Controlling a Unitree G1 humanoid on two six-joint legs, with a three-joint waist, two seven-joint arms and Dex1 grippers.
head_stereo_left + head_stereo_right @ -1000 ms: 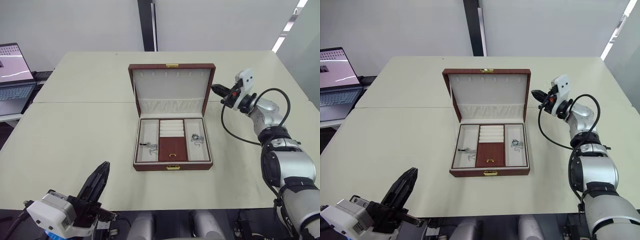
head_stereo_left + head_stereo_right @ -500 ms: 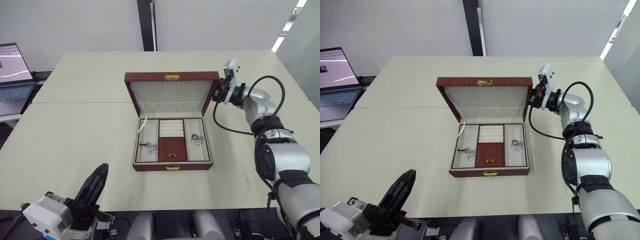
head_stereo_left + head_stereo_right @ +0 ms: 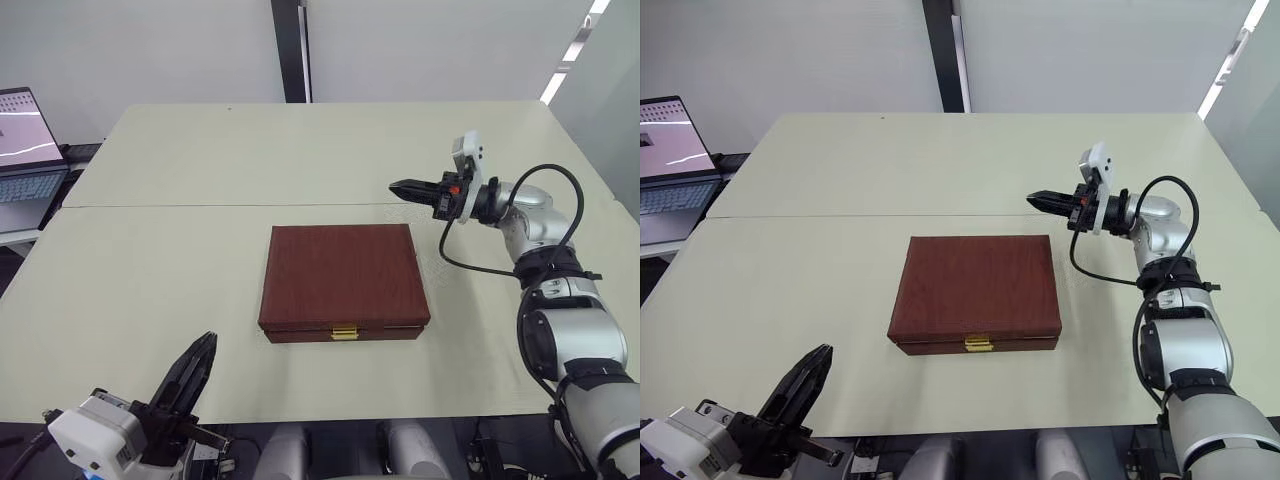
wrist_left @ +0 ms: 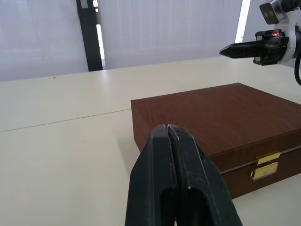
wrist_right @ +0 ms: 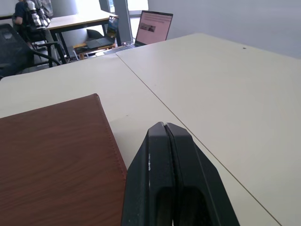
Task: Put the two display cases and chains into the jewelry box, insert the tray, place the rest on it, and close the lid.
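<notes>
The brown jewelry box [image 3: 344,280] lies in the middle of the table with its lid flat down and its gold clasp [image 3: 345,332] facing me. The display cases, chains and tray are hidden inside it. My right gripper [image 3: 393,186] is shut and empty, hovering just beyond the box's far right corner and pointing left. Low at the near left, off the table's front edge, my left gripper [image 3: 206,345] is shut and empty, pointing toward the box [image 4: 221,115]. The right wrist view shows the box lid [image 5: 51,155] beside its shut fingers [image 5: 162,155].
An open laptop [image 3: 25,150] stands on a side desk at the far left. A seam [image 3: 170,206] runs across the cream table [image 3: 150,270] behind the box. A dark pillar [image 3: 290,50] rises behind the table's far edge.
The lid, upright a second ago and tipping half a second ago, now lies shut on the box. My right gripper has swung from the lid's right edge to above the far right corner.
</notes>
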